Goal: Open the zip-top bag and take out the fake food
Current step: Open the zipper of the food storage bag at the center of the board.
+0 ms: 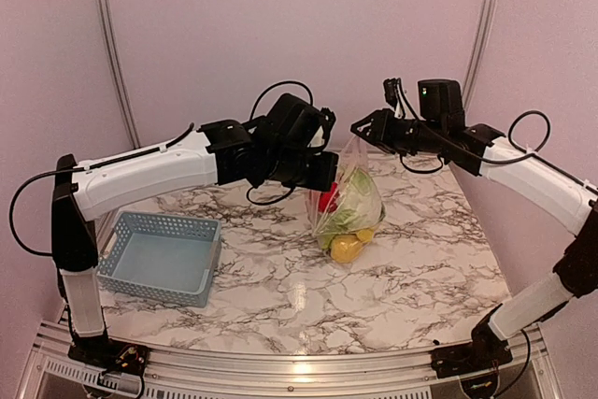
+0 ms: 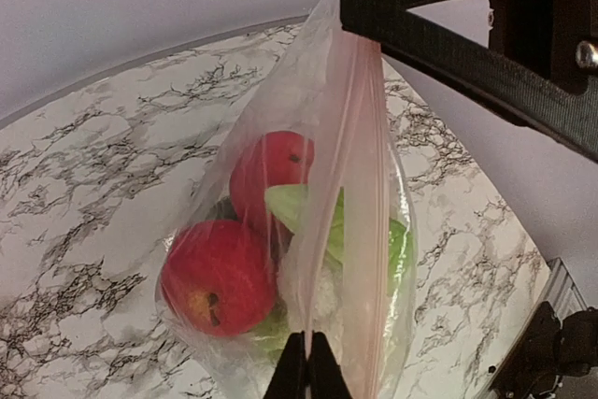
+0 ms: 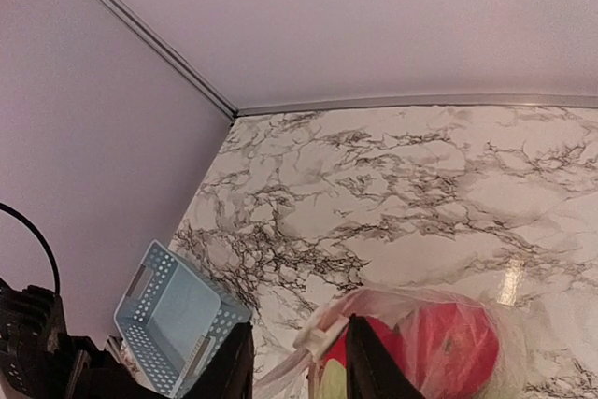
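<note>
From above, the bag (image 1: 348,201) of toy fruit (image 1: 347,248) stands upright on the counter (image 1: 420,259) between the left fingers (image 1: 325,175) and the right fingers (image 1: 364,128). A basket (image 1: 161,257) sits well to the left.

Left wrist: the left fingers are pressed together on the bag's plastic, near the red apples (image 2: 220,277).

Right wrist: the right fingers stand apart, with the bag's top edge between them.

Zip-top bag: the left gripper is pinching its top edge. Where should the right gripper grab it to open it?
Pinch the zip strip atop the zip-top bag, on its free lip, coming from the right, facing the left gripper. It stands between the open fingers of the right gripper, and the fake food sits low, leaving the top thin.
</note>
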Robot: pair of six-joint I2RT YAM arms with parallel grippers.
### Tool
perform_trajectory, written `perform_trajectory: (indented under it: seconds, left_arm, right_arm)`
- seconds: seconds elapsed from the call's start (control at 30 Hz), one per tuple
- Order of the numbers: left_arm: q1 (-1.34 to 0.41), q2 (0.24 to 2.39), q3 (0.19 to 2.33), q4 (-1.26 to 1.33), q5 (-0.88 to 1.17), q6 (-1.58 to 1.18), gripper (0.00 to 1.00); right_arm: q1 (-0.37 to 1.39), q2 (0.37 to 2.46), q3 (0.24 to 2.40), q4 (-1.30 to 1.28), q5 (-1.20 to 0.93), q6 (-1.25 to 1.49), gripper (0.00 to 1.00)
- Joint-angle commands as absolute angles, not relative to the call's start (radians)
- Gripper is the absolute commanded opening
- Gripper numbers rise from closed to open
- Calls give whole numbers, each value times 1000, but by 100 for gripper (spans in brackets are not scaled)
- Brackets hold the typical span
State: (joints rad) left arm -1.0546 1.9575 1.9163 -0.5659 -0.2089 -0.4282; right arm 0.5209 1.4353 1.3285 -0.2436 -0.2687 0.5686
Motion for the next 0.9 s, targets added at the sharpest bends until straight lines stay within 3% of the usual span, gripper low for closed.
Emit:
perform_trajectory:
  seconds: [0.0,0.23,0.47,0.63,0.87]
  left_arm:
    - [-1049,1859,1855,-457,-139,-522,0]
    - [-1049,1843,1798,-340,-69,-618,0]
    - [-1049,1858,1790,-309,-51,-649,0]
    - [-1049,1855,1776,-291,-48,-654,0]
    - [-1050,1853,1775,-290,-42,-652,0]
  right_arm:
    - [554,1399,1367,-319,-184,517,38]
    - [563,1261,1305,-375,-78,518,57]
    - [634,1193,1298,-521,106,495,61]
    - [700,1145,1239,-559,200,529,40]
    - [802,1150,1218,-598,277,581,30]
